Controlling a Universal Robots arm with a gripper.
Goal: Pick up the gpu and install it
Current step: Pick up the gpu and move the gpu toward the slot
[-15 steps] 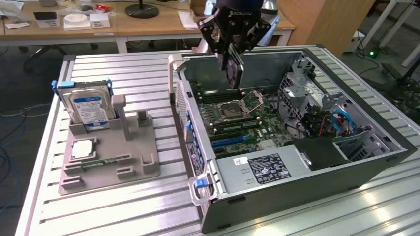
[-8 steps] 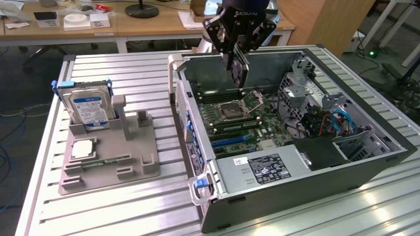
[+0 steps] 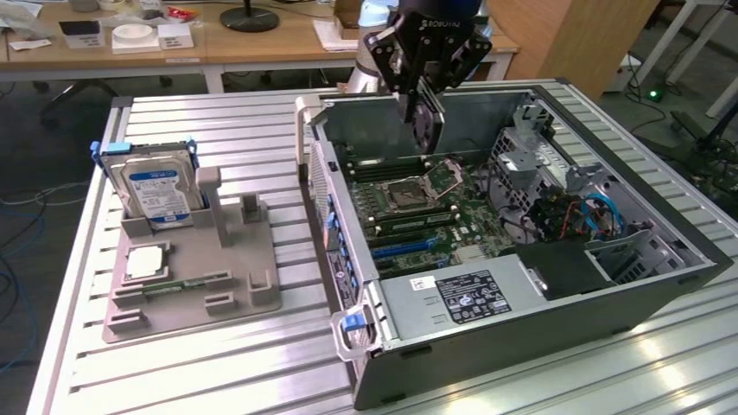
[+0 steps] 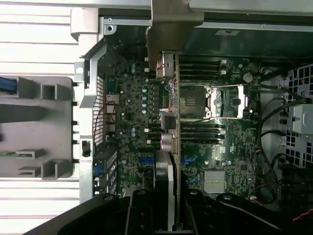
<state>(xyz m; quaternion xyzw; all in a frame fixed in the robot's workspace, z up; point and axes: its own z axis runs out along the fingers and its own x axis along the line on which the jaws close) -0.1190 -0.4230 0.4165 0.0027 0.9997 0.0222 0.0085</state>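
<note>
The gpu (image 3: pixel 426 123) hangs edge-down over the open computer case (image 3: pixel 519 341), above the far end of the motherboard (image 3: pixel 433 220) near the CPU socket (image 3: pixel 429 183). My gripper (image 3: pixel 423 85) is shut on its upper edge. In the wrist view the gpu (image 4: pixel 167 122) appears edge-on as a thin card with a metal bracket (image 4: pixel 171 19) at its far end, held between my dark fingers (image 4: pixel 138 213). Beneath it lie the motherboard (image 4: pixel 132 103) and blue slots (image 4: pixel 145 160); the card is still clear of them.
A grey fixture (image 3: pixel 219 251) at the exterior view's left holds a blue-labelled hard drive (image 3: pixel 159 192), a green memory stick (image 3: pixel 185 284) and a square chip (image 3: pixel 148 259). Inside the case are a power supply (image 3: pixel 461 298) and a drive cage with cables (image 3: pixel 576 212). Desks stand behind.
</note>
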